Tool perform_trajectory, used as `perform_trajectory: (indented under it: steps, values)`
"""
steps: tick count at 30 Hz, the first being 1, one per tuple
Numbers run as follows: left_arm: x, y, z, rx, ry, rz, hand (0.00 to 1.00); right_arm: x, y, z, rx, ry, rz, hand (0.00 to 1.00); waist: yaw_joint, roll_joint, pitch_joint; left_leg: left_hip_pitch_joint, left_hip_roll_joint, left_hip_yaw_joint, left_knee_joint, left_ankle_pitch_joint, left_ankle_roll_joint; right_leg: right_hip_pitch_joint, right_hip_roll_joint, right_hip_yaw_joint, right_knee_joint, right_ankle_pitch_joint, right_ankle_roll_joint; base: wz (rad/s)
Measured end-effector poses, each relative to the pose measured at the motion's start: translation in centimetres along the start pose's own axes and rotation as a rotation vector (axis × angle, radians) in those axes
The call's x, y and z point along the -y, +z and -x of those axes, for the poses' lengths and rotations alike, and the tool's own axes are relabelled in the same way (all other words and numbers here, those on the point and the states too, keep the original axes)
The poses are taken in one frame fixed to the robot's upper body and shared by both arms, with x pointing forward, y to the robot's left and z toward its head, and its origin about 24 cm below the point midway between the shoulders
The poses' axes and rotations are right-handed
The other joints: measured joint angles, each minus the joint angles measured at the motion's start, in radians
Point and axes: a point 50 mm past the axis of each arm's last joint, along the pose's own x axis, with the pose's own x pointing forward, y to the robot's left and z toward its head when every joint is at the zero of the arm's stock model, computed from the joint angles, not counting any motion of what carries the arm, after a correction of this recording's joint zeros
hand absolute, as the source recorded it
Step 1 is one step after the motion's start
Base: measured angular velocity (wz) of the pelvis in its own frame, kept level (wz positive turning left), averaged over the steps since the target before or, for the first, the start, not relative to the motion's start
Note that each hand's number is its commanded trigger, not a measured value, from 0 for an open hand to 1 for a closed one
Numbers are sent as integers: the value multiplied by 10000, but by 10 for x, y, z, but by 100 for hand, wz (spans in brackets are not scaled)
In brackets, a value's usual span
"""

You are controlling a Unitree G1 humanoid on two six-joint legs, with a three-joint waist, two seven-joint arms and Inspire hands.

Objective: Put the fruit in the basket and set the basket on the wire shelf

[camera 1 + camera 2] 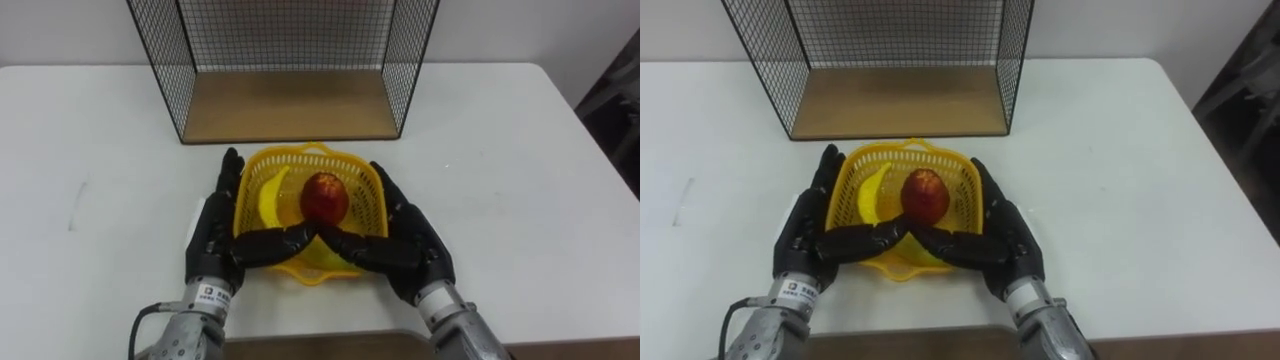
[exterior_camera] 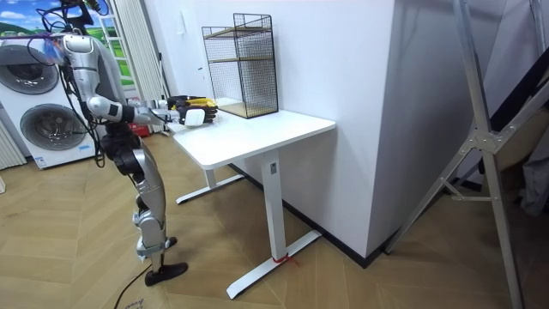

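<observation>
A yellow plastic basket (image 1: pixel 310 153) stands on the white table (image 1: pixel 500 150), just in front of the wire shelf (image 1: pixel 290 100). Inside it lie a banana (image 1: pixel 268 195) on the left and a red apple (image 1: pixel 324 196) on the right. My left hand (image 1: pixel 212 232) lies flat against the basket's left side with its fingers straight. My right hand (image 1: pixel 410 240) does the same on the right side. Both thumbs reach across the basket's near rim and meet in front of the apple. In the room view I stand at the table's end with both arms held forward.
The wire shelf (image 2: pixel 240 64) is a black mesh cage with a wooden floor, open toward me, at the table's far side by the wall. White tabletop stretches to both sides of the basket. Washing machines (image 2: pixel 39 103) stand behind me.
</observation>
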Motion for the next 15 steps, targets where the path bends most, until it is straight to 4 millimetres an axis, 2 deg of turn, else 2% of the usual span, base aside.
perform_trajectory:
  steps: [15]
  values:
    - [3,-1,0,-33,-57,15,0,-2,-1,-1,-21,-51,-7,0,0,-8,-5,2,0,11,28,0,0,6,-2,-6,34,1,-1,0]
